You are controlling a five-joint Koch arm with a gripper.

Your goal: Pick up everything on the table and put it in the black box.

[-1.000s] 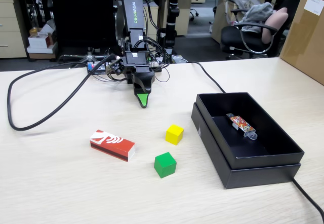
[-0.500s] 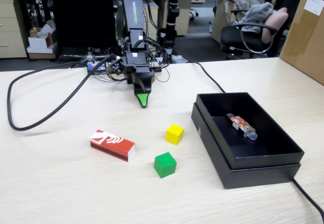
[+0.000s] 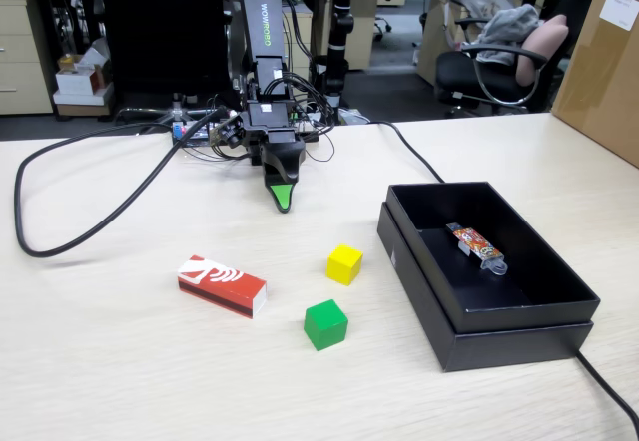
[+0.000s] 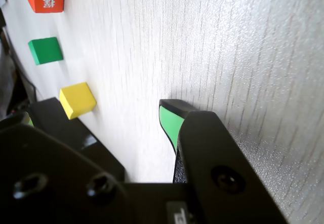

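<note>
Because the table (image 3: 120,361) is a flat, light wood-grain surface, every item on it sits stable and open to approach from above. The black box (image 3: 494,336) is the landmark: shallow, matte, nested in a wider base, with a small wrapped packet (image 3: 476,244) already inside. To its left in the fixed view lie the red box (image 3: 222,285), farthest off, then the green cube (image 3: 325,323) and the yellow cube (image 3: 343,263), nearest. The red box, white-striped with white sides, looks light and crushable; grip it across its short width. Both cubes look rigid, light, smooth-faced; grip opposite flat faces. The gripper (image 3: 284,200) rests tip-down behind the cubes, empty; both green tips show in the wrist view, so the jaws are wide apart.
</note>
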